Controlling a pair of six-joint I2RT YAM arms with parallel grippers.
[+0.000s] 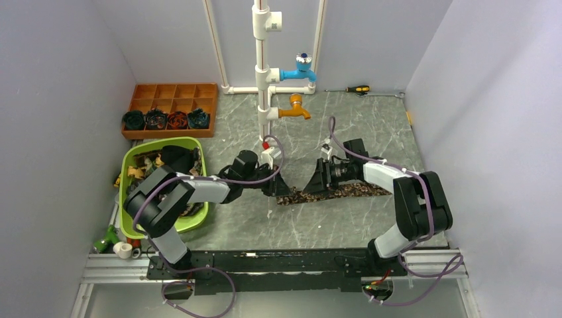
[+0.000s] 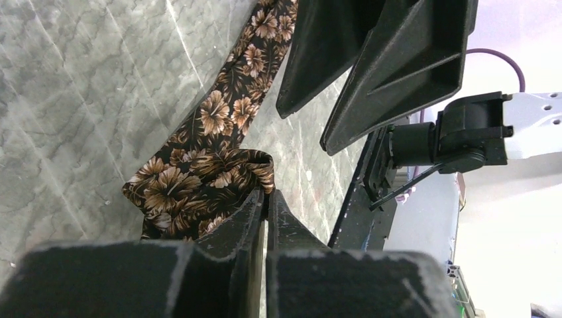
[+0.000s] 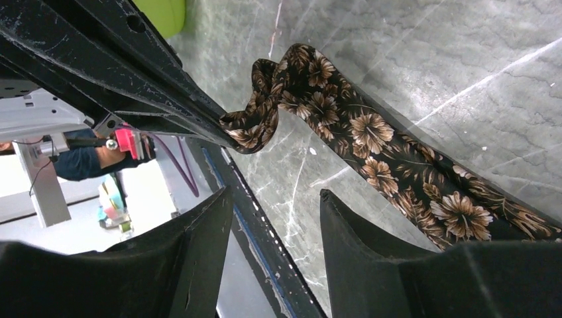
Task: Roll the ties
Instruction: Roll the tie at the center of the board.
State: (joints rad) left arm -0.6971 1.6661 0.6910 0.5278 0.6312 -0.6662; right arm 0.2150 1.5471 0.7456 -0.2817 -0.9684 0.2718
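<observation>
A dark tie [image 1: 344,191] with brown flowers lies across the table's middle. It also shows in the left wrist view [image 2: 215,122] and the right wrist view [image 3: 378,142]. My left gripper [image 1: 281,185] is shut on the tie's folded left end [image 2: 266,196] and holds that end slightly raised and curled. My right gripper [image 1: 317,181] is open and empty [image 3: 275,199]. It hovers just above the tie, a little right of the left gripper. Several rolled ties [image 1: 166,120] sit in an orange tray [image 1: 173,93]. More loose ties [image 1: 154,163] fill a green bin [image 1: 159,141].
A white pipe stand with a blue tap [image 1: 301,69] and an orange tap [image 1: 295,110] rises behind the grippers. A screwdriver [image 1: 358,89] lies at the back wall. Small items [image 1: 119,248] sit at the near left corner. Grey walls enclose the table.
</observation>
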